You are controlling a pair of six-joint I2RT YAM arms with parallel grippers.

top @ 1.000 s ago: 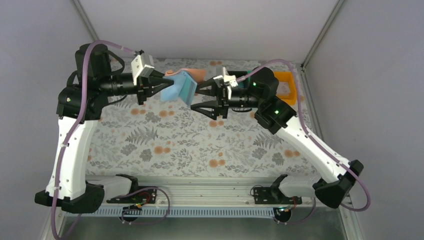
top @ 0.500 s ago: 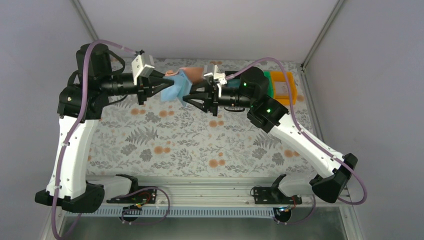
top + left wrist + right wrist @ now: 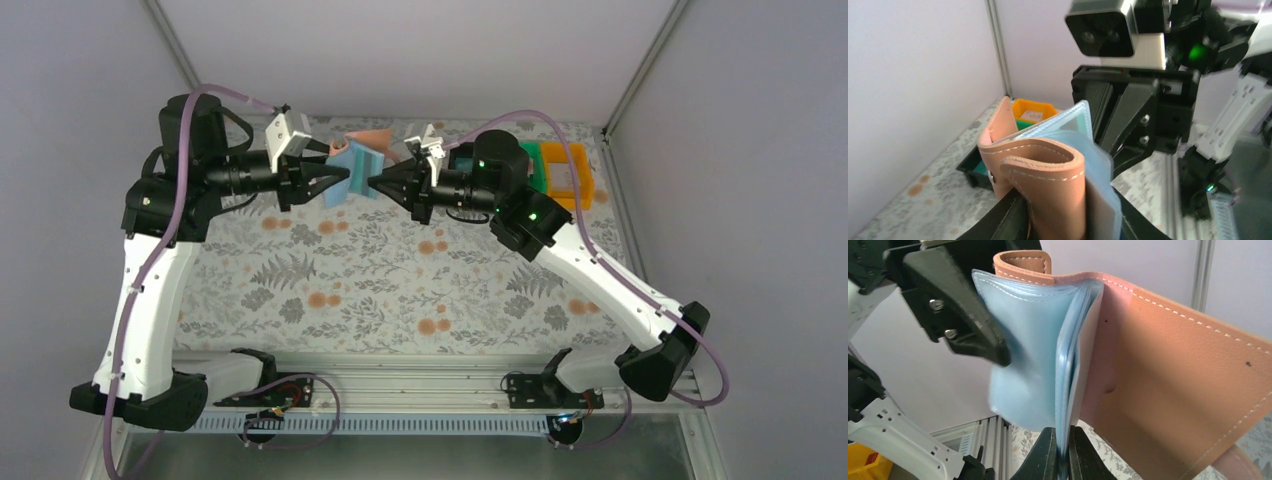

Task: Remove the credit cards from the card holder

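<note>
- Worktop (image 3: 400, 290): open surface from below the grippers to the near edge
- Orange bin (image 3: 575, 165) and green bin (image 3: 533, 160): far right corner, touching; the green one was uncovered when the right arm swung left
- Card holder (image 3: 358, 158): held aloft above the far edge, near its middle, spread open, well apart from the bins
- Left gripper (image 3: 345, 180): jaws partly open and opening, loosely around the holder
- Right gripper (image 3: 375, 183): jaws, wide a second ago, now pinched on the blue sleeves' edge
</note>
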